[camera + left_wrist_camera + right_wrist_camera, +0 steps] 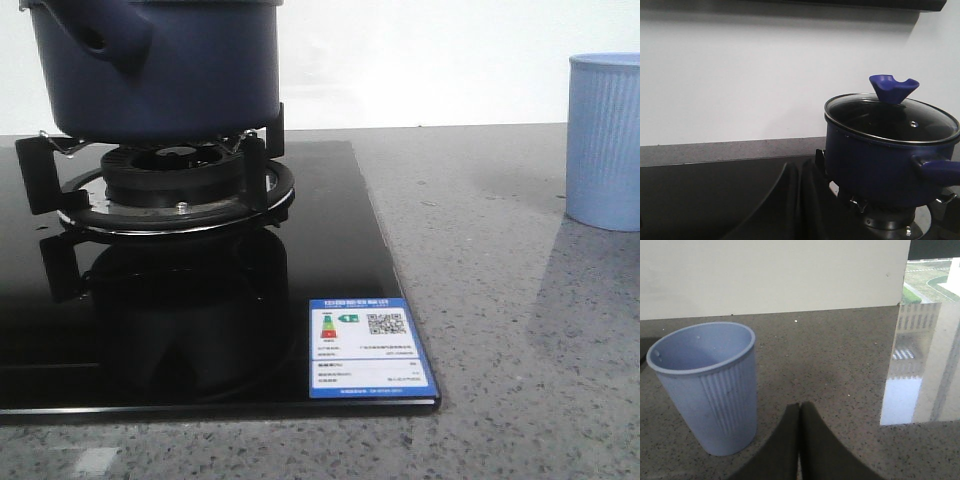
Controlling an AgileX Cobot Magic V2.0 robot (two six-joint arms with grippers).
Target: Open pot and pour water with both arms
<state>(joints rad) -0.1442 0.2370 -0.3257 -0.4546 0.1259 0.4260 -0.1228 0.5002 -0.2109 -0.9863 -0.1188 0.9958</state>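
Pot [160, 70] on burner grate [150, 185], at right of hob [330, 250]. Lid [892, 120] on pot, knob [892, 87] atop lid. Pot handle [115, 30] points toward viewer. Hob lies on left part of counter [500, 300]; label [368, 348] at hob's front right corner. Cup [605, 140] upright on counter, well right of hob, apart from pot. Wall [420, 60] behind counter. Left gripper [800, 200] before pot, apart. Right gripper [800, 440] just beside cup, apart.
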